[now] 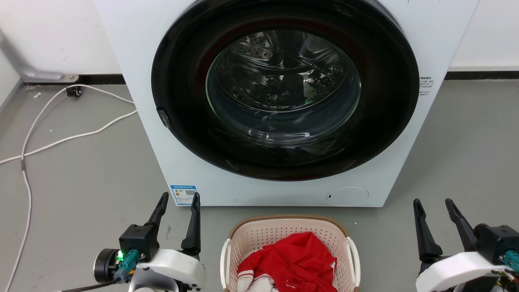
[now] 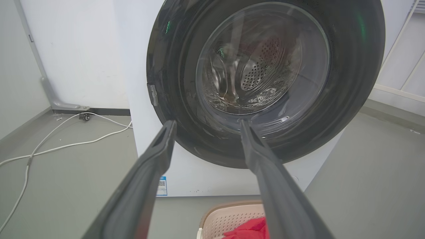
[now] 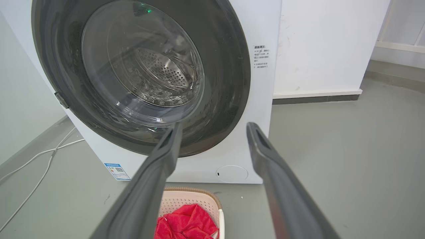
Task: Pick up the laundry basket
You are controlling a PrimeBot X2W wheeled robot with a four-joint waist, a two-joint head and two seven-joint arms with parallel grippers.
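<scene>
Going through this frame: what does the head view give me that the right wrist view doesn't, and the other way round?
Head view adds: the left gripper and right gripper together, both open and empty, flanking the laundry basket; both its white handles; a grey pipe at far left.
Right wrist view adds: a white frame beyond the white wall right of the machine.
Shared: the washing machine with its door shut, the basket on the floor before it holding a red garment, the white cable.
</scene>
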